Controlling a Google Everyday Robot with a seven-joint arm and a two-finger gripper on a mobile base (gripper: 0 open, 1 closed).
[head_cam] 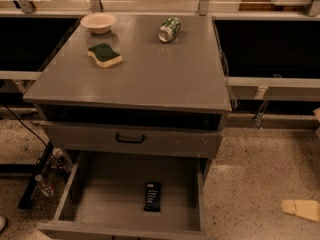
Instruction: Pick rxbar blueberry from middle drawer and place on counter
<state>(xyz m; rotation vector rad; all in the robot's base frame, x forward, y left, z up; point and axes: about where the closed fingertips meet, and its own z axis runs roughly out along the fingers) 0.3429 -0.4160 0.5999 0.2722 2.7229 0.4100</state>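
Camera view puts the gripper [300,209] low at the right edge, a pale, wedge-like shape above the speckled floor [255,169]. It is well apart from the cabinet, with nothing seen in its hold; whether it is released or clenched cannot be told. To its left, the middle drawer [107,196] stands pulled out at the bottom of the cabinet, its grey floor bare apart from one item. The rxbar blueberry [153,196] lies flat on that floor, right of centre and somewhat nearer the drawer's front edge than its back. Its long side runs front to back, and the dark wrapper with pale lettering faces up. It touches neither side wall. Just above the open drawer sits a closed drawer front [175,143] with a black handle [130,138], and above that a dark open gap under the top. The counter surface [160,74] carries three things, all in its far half. A green-topped yellow sponge [105,55] lies towards the left, and a pale shallow bowl [98,22] sits behind it near the back left corner. A can [169,29] lies on its side near the back edge, slightly right of centre — well apart from the other two. On the floor left of the cabinet, a small clear bottle [44,184] lies beside dark cables
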